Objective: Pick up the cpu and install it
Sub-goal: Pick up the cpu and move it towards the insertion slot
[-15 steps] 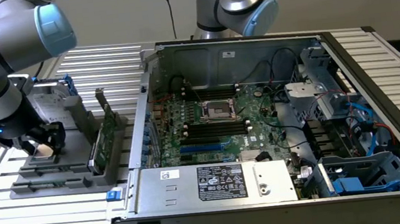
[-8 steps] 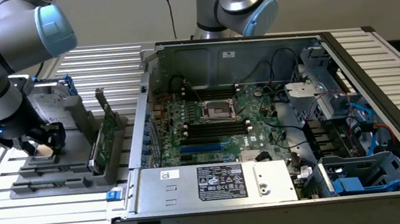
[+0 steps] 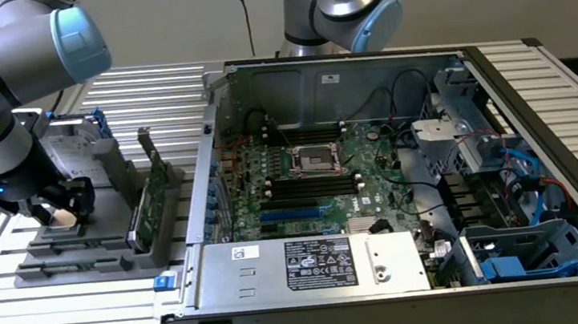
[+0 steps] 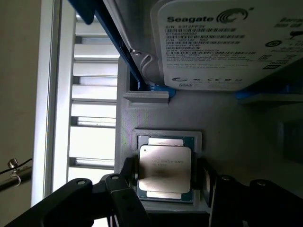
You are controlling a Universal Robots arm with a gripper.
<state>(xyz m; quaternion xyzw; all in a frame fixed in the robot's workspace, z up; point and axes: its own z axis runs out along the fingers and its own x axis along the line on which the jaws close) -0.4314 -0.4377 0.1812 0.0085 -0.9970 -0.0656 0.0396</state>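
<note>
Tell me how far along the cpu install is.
Done: the gripper is at the grey holder, open jaws either side of the cpu. In hand: nothing gripped; the cpu lies flat in its recess. Left: lifting it and seating it in the motherboard socket, whose dark centre is bare.

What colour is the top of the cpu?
The cpu top is shiny silver; clearest in the wrist view.
</note>
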